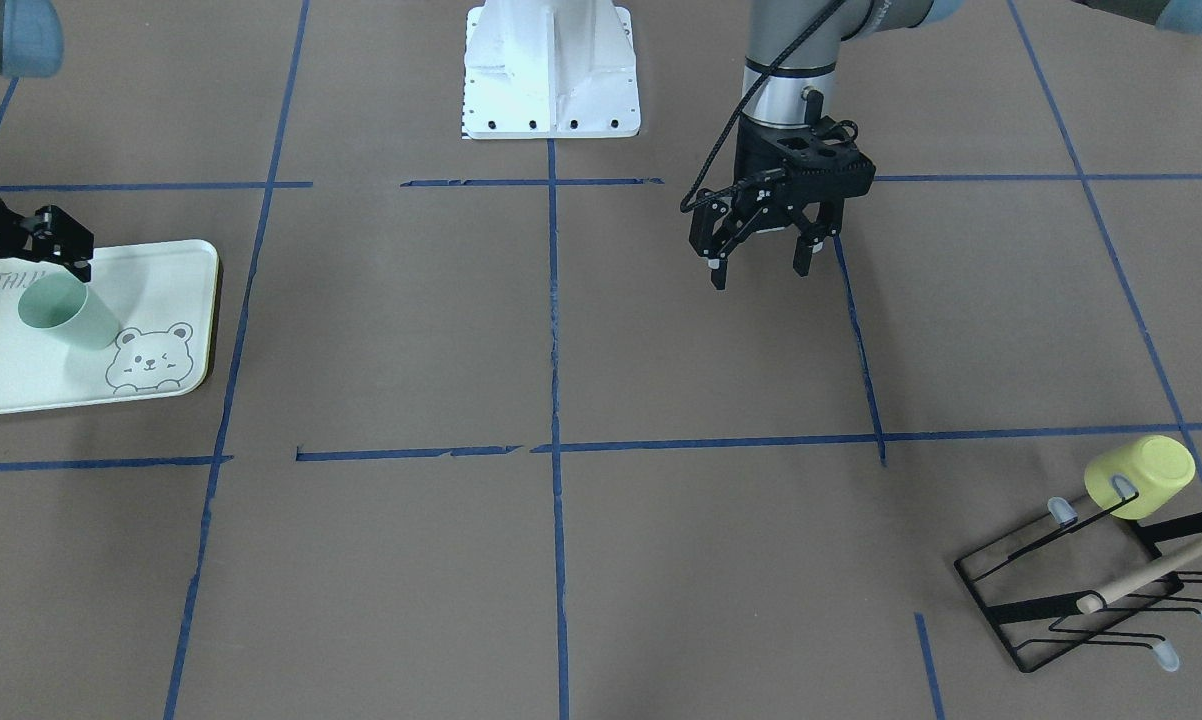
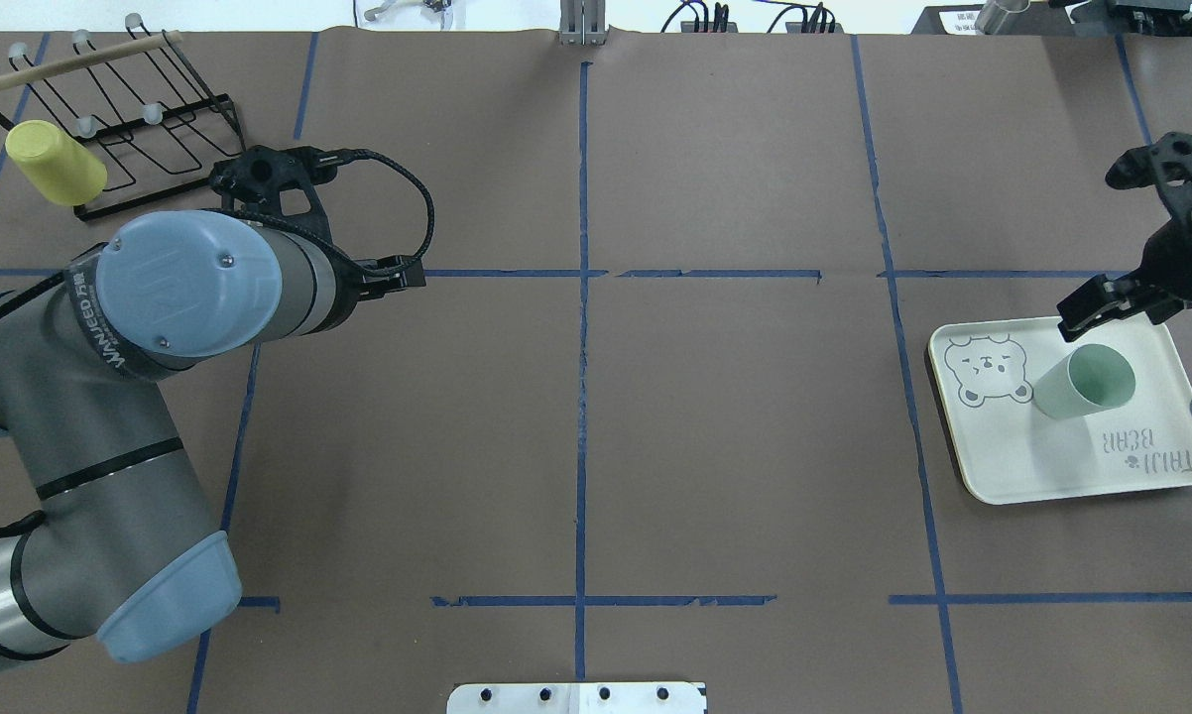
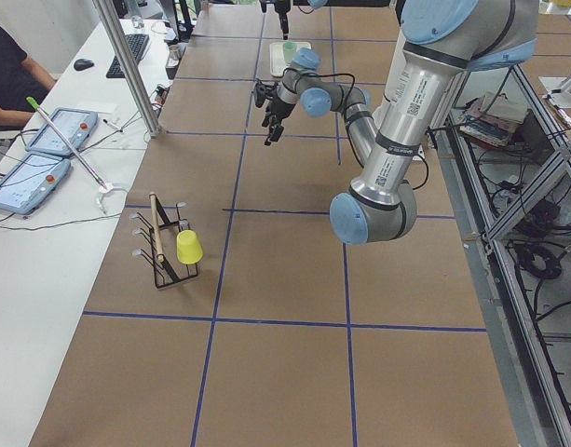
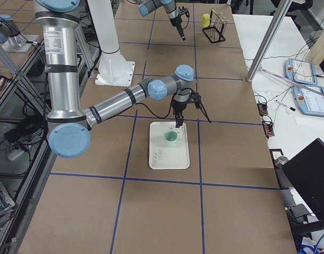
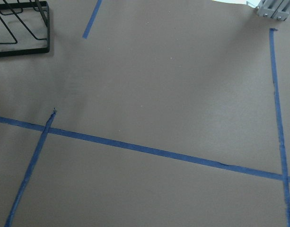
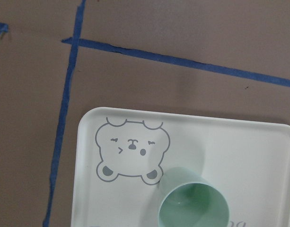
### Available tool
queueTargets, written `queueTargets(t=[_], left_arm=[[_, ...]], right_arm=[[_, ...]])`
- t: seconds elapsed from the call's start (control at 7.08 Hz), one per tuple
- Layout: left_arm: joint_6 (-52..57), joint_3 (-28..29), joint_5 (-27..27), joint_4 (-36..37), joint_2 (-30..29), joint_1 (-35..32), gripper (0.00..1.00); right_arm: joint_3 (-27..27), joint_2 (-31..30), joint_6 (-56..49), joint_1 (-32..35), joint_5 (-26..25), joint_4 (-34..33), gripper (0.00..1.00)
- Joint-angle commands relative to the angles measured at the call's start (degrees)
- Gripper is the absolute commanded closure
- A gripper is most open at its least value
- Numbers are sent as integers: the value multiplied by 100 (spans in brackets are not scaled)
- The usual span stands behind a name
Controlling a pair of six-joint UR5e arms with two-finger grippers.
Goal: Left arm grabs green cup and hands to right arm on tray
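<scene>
Brown taped bench (image 2: 735,416): green cup (image 2: 1085,382) upright on tray (image 2: 1052,476), just beside right tool (image 4: 193,125), spread; left tool (image 1: 761,265), spread, well apart from tray.

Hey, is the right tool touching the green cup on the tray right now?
Apart. The overhead view shows a strip of bare tray between the right tool and the green cup, which stands free.
</scene>
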Motion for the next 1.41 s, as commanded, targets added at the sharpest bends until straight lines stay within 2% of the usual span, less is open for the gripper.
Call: queueTargets(t=[0.0,0.14,0.42,0.56,0.71,0.85,0.99,1.13,1.27], left_arm=[[1334,-459,-61,426,430,-399,0],[2289,-654,-609,427,817,-897,0],[4659,-603,-2504,418,1503,-2642,0],[5585,-498,-3401,435,1802,-3460,0],[6578,-80,-4428,427,2110,-4278,0],[7432,255,-5056,427,2548,-4895,0],[8041,737,-5192,418,2883,-5284,0],[8717,1133,-5194,426,3165,-5384,0],[8810,1198,-5107,505,3307,-5393,0]], right_arm=[[261,-102,-47,696,69,-27,0],[138,-137,-195,1038,287,-27,0],[-169,-382,-1088,1707,683,-18,0],[-292,-471,-1415,1910,694,-27,0],[-337,-637,-1732,2051,703,-18,0],[-320,-743,-1848,2157,737,-1,0],[-311,-892,-1849,2175,938,52,0],[-259,-946,-1875,2167,983,70,0],[-250,-1007,-1893,2167,949,70,0]])
